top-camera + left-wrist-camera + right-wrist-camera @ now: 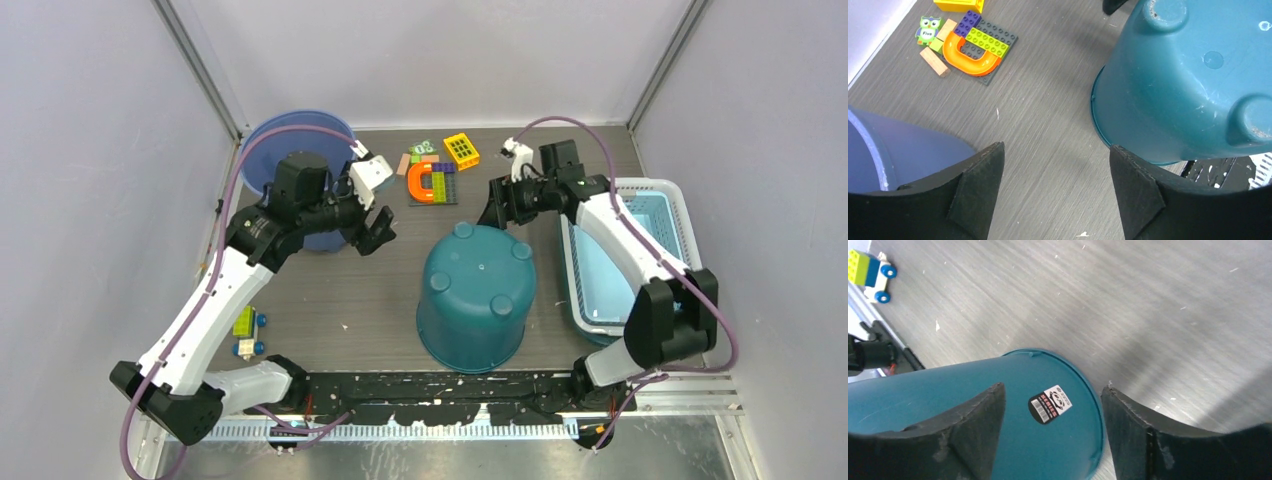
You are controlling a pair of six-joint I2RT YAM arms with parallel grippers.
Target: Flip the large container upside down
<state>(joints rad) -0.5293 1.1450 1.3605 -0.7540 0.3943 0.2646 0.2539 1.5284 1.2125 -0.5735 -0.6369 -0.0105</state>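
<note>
The large teal container [475,295] stands upside down in the middle of the table, its footed base facing up and its rim on the wood. My left gripper [378,232] hangs open to the container's upper left, apart from it. In the left wrist view only bare table shows between the left gripper's [1056,147] fingers, with the container [1193,75] to the right. My right gripper [497,205] is open just beyond the container's far right side. In the right wrist view the container's stickered wall [973,405] lies behind my right gripper [1053,387], which holds nothing.
A blue bowl [290,150] sits at the back left, under the left arm. A brick plate with an orange arch [432,183] and a yellow brick [461,150] lie at the back centre. A white basket [650,186] stands on the right. A toy car [248,333] rests near the left front.
</note>
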